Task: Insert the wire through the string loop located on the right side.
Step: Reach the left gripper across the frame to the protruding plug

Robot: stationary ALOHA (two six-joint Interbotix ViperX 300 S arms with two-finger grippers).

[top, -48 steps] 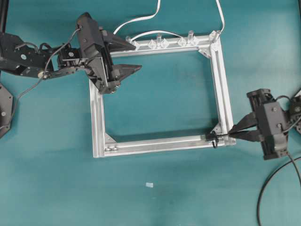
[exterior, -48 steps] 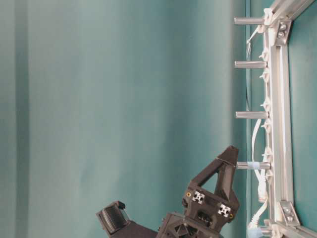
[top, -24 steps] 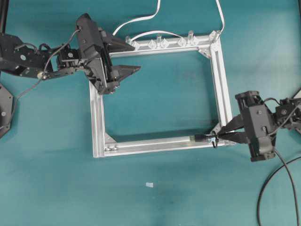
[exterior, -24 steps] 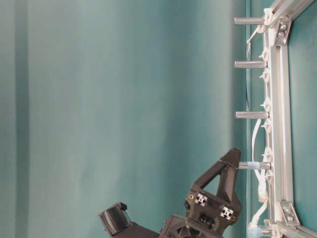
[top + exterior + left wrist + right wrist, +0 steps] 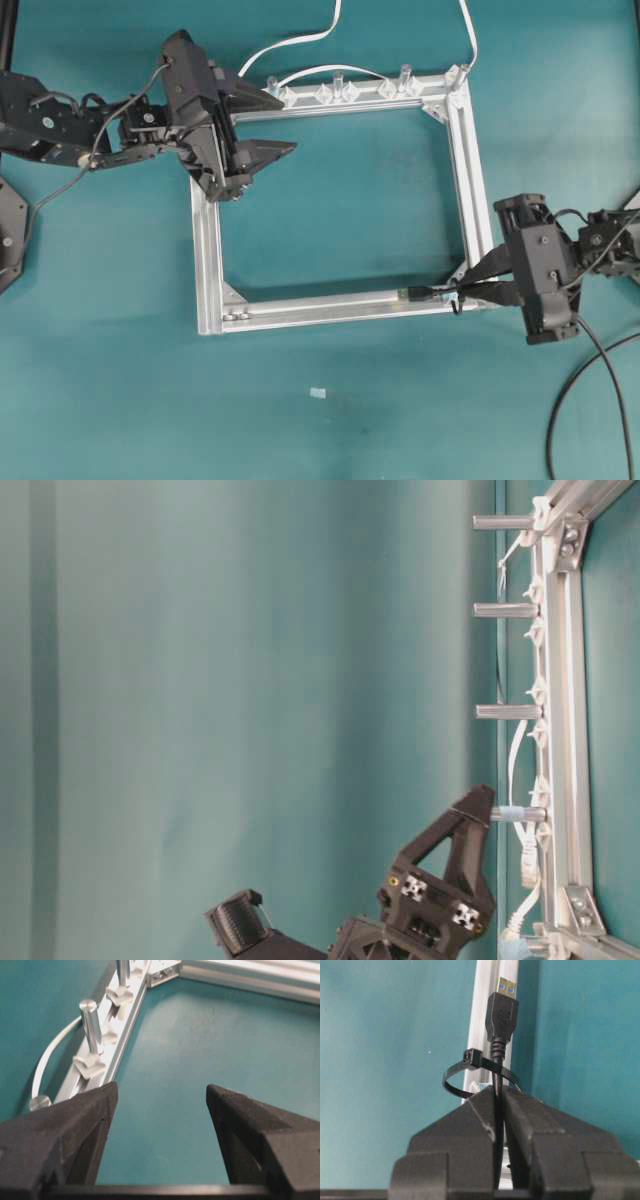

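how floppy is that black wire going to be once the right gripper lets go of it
Probably limp: the wire trails off in loose curves. The short stretch past the right gripper stays straight, likely stiffened by the plug. Released, it may sag in the string loop.

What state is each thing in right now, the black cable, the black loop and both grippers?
Thin black round cable with metal-tipped plug: plug already through the loop.
Thin black string loop: encircles the cable.
Right gripper: fingers shut on the cable.
Left gripper: fingers open, holding nothing.
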